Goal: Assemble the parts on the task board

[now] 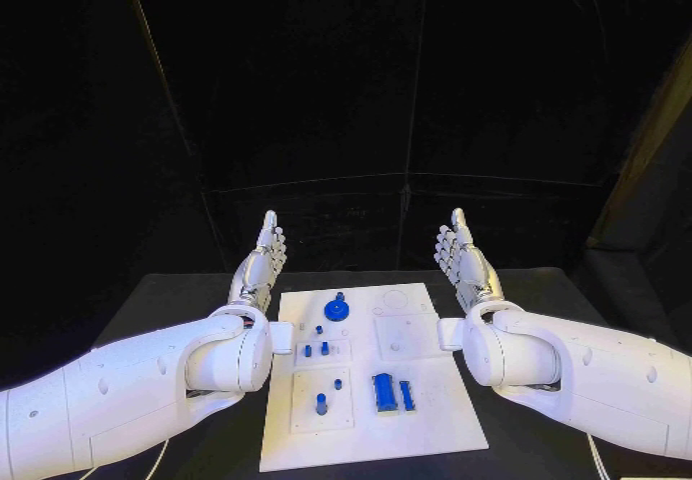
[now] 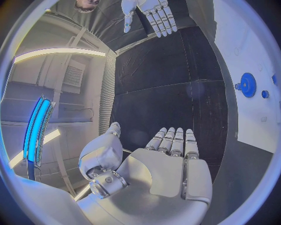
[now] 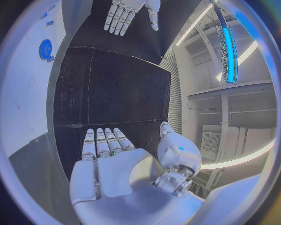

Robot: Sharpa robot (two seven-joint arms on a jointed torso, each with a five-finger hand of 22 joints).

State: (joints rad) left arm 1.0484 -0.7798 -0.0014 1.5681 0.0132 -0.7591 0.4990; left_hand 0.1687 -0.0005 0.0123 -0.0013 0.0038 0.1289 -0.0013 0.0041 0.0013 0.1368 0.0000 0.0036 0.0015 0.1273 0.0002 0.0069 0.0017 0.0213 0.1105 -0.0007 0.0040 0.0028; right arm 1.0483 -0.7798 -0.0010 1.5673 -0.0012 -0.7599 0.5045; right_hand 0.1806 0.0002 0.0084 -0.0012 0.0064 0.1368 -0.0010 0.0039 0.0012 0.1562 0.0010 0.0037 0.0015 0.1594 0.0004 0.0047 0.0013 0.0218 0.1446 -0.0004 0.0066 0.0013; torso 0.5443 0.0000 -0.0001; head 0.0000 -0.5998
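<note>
Fingers of both hands were stretched out straight and close together, holding nothing. The left hand (image 1: 261, 262) stood edge-up above the table (image 1: 173, 300), just outside the left edge of the task board (image 1: 433, 420), near its far left corner, palm turned toward the board. The right hand (image 1: 464, 262) mirrored it just outside the board's right edge, near the far right corner. Neither hand touched the board or any part.

From the left wrist, the left hand (image 2: 166, 168) showed a flat palm with fingers (image 2: 173, 140) side by side and the thumb set apart to one side; the right hand (image 2: 153, 11) appeared across the table, also spread flat. From the right wrist, the right hand (image 3: 117, 173) looked the same, with the left hand (image 3: 126, 11) opposite it.

The task board lay along the middle of the table, its long side running away from the robot. A blue gear (image 1: 336, 309) sat near the board's far edge, left of centre; it also showed on the board from the left wrist (image 2: 248, 85) and the right wrist (image 3: 45, 48). Several small blue pegs (image 1: 320, 349) stood in the left half of the board. A larger blue block (image 1: 385, 392) and a thin blue bar (image 1: 408, 395) just beside it lay nearer the robot, close to the board's middle.
</note>
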